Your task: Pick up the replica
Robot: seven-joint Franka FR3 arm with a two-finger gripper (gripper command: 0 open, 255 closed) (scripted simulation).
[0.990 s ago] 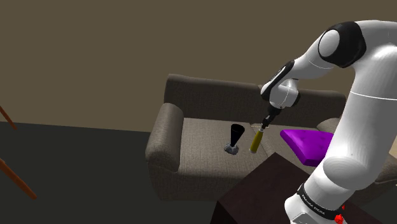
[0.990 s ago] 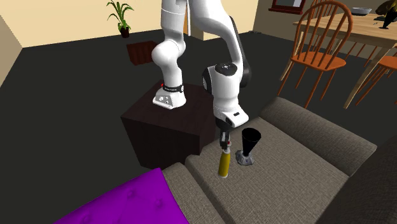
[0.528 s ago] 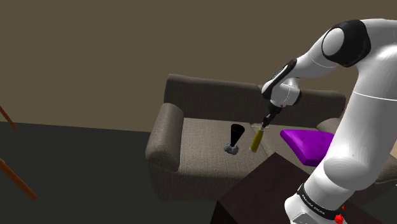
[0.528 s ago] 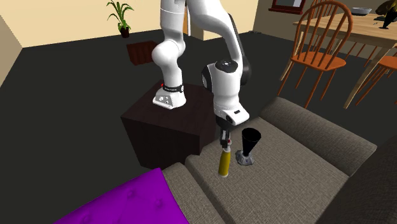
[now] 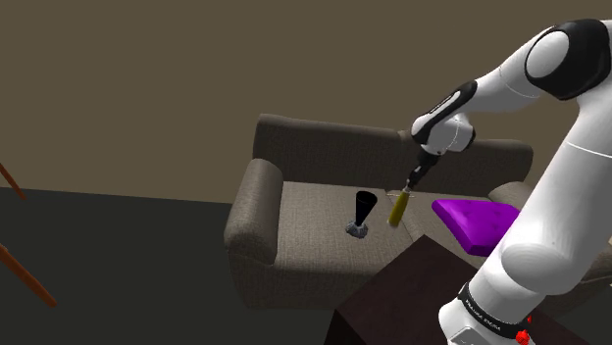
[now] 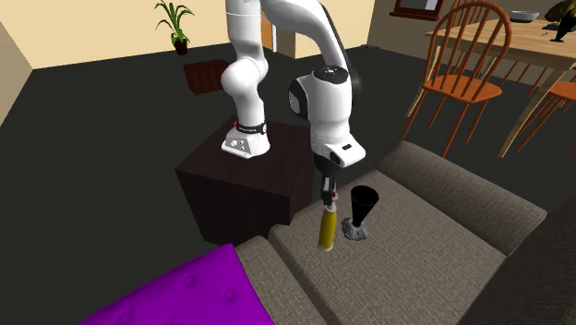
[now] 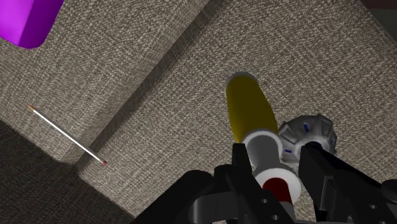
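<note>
The tool (image 7: 275,164) is pinching the white neck of the yellow bottle replica (image 7: 250,111), which is hanging upright over the grey-brown sofa (image 6: 415,235) seat (touching it or not, I cannot tell), just beside a black goblet (image 6: 362,205) on a grey base.

The replica (image 6: 326,229) is a slim bottle shape with a mustard-yellow body, a white neck and a dark red top. It hangs upright, clasped at the neck by the end effector (image 6: 325,197), low over the seat cushion of the grey-brown sofa (image 6: 434,231), just beside a black cone (image 6: 364,201).
</note>
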